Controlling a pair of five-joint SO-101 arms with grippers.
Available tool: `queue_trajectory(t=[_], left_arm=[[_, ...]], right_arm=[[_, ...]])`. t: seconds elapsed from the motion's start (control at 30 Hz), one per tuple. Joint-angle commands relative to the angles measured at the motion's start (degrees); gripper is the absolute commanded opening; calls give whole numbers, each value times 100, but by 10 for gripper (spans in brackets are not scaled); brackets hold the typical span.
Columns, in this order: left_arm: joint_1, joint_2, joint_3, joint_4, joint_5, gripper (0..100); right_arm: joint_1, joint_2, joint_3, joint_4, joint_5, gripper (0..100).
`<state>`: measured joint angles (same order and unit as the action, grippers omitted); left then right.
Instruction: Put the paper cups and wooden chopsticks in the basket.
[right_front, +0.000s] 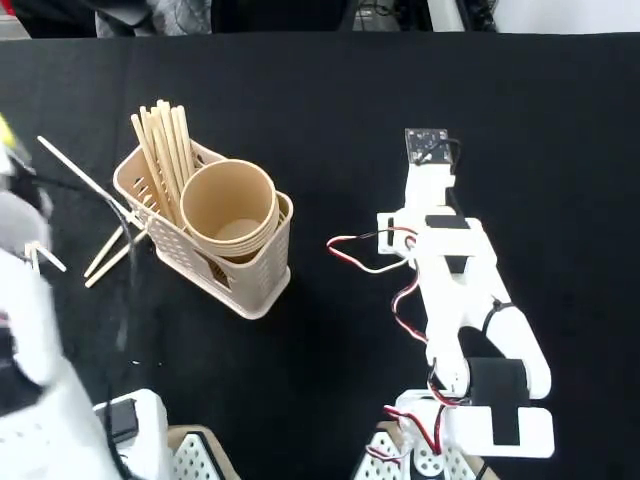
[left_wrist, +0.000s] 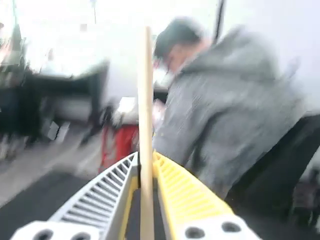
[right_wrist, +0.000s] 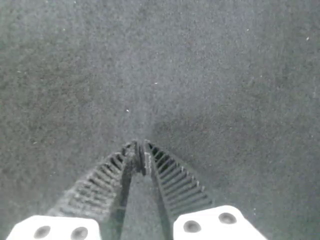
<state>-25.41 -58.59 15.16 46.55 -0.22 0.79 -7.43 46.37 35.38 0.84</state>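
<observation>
A beige slatted basket (right_front: 255, 285) stands left of the table's middle. It holds a stack of paper cups (right_front: 230, 205) and a bundle of wooden chopsticks (right_front: 165, 150), upright at its far end. Several more chopsticks (right_front: 112, 254) lie on the black cloth just left of the basket. My left gripper (left_wrist: 145, 156), with one white and one yellow finger, is shut on a single wooden chopstick (left_wrist: 146, 95) and raised off the table. That chopstick (right_front: 85, 178) is out of the high view. My right gripper (right_wrist: 136, 148) is shut on nothing, close over bare cloth.
The right arm (right_front: 455, 290) is folded back on the table's right half, with red and white wires (right_front: 365, 250) looping out toward the basket. The left arm (right_front: 30, 330) rises at the left edge. A person in grey (left_wrist: 235, 115) is behind the table.
</observation>
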Motion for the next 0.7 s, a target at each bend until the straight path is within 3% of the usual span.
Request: queue_trajectory(t=[0.0,0.1,0.4,0.67], left_arm=[[804,-1635,2826,-3174,26,29],[1288,-2136,3881,-4387,18,29],[2352,-1600,4004,-4246,70,29],[2070,-607,4215,-5020,633,29]], right_arm=[[-79,-127,-22,-44,-9,15],[-79,-127,-22,-53,-9,15],[-70,-127,-22,-70,-9,15],[-70,-127,-31,-70,-9,15]])
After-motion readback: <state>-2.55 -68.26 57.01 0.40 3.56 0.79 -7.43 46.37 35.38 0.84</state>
